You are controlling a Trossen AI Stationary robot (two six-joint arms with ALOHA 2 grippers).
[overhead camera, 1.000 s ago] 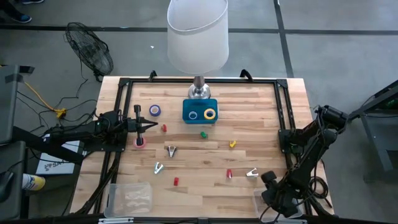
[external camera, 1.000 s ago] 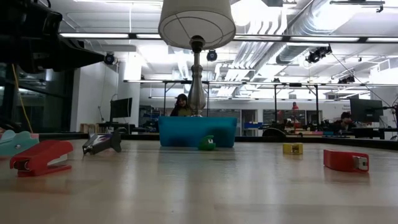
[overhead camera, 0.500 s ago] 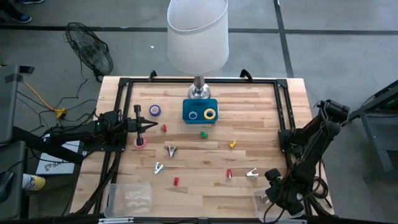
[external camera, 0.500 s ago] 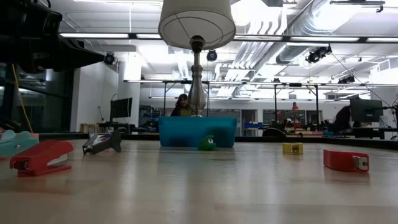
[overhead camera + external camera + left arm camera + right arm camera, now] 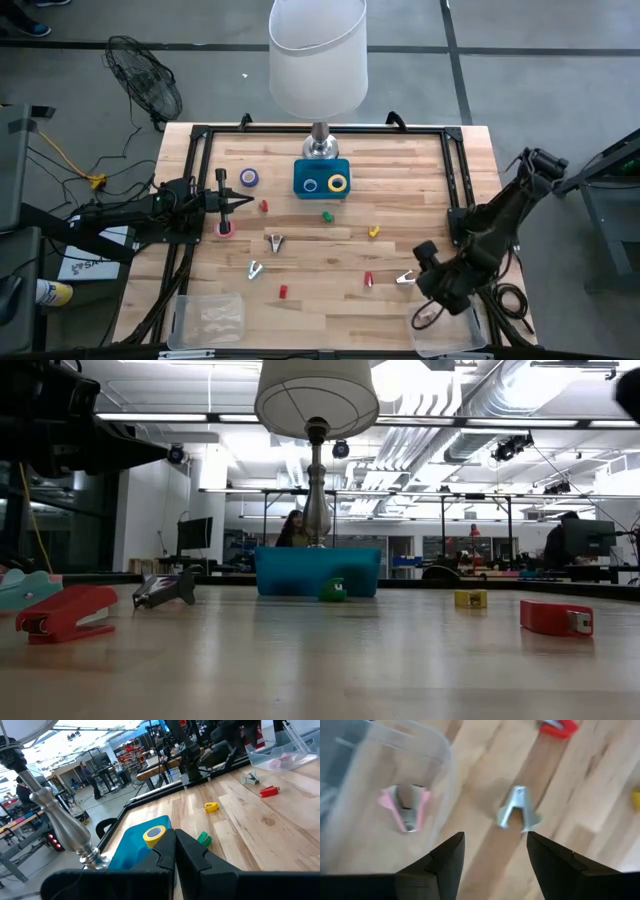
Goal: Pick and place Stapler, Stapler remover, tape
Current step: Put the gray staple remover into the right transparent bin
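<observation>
The right hand (image 5: 428, 262) hung with its fingers spread and nothing between them, over the near right part of the table (image 5: 420, 180), just beside a silver remover (image 5: 405, 278) lying on the wood; its wrist view showed that remover (image 5: 519, 815) ahead of the fingers and a pink remover (image 5: 405, 806) already inside a clear bin (image 5: 385, 780). The step in hand was probably picking up the silver remover. To do it well, the hand should centre over the narrow metal body, turn so the fingers cross its short width, and come down low enough to catch the flat piece without pushing it along the boards. The left hand (image 5: 232, 205) waited clenched and empty at the left side, above a pink tape (image 5: 226, 229), with a purple tape (image 5: 249, 178) near it. A yellow tape (image 5: 338, 184) sat in the blue tray (image 5: 322, 178). Red staplers (image 5: 367, 279) lay scattered, and two more silver removers (image 5: 275, 242) lay mid-table. No brand, label or writing could be read anywhere.
</observation>
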